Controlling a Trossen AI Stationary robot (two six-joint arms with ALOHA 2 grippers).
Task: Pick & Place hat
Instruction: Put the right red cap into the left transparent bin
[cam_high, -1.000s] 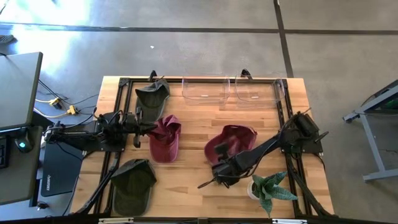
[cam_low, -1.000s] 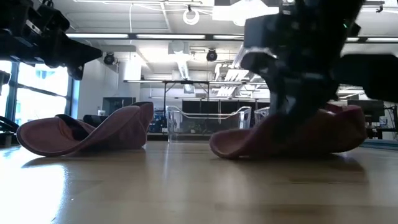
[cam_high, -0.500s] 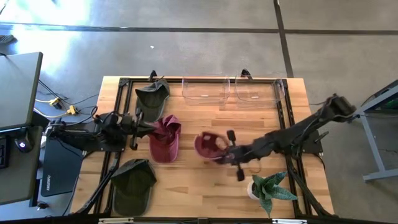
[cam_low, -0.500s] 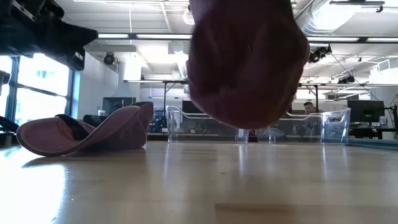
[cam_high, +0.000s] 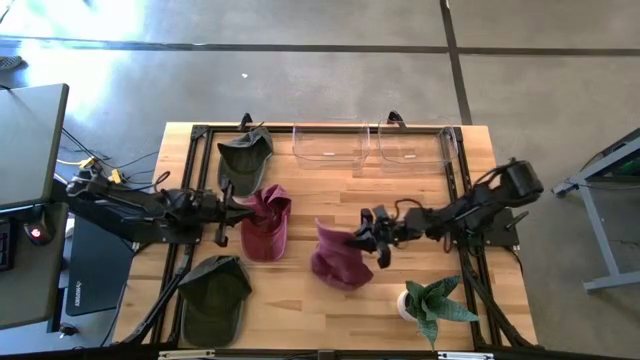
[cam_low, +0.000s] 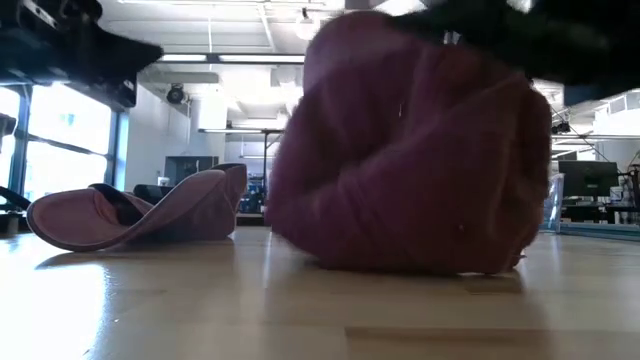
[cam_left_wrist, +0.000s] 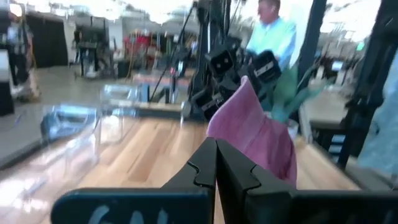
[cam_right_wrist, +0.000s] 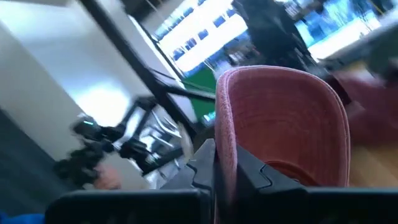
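I've got the maroon hat (cam_high: 338, 258) pinched by its brim in my right gripper (cam_high: 374, 238), mid-table, its crown touching the wood. Left gripper (cam_high: 222, 208) sits pressed together, empty. Picked, I'd say; the bins (cam_high: 330, 142) remain unreached.

Crumpled maroon hat (cam_high: 338, 258) hangs mid-table from the right tool (cam_high: 368, 236), touching wood

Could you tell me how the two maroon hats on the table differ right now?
The right maroon hat is pinched by its brim in the shut right gripper, hanging crumpled with its crown on the wood; the left maroon hat lies free and flat. The left gripper, shut, sits beside the left one. Both share the same colour.
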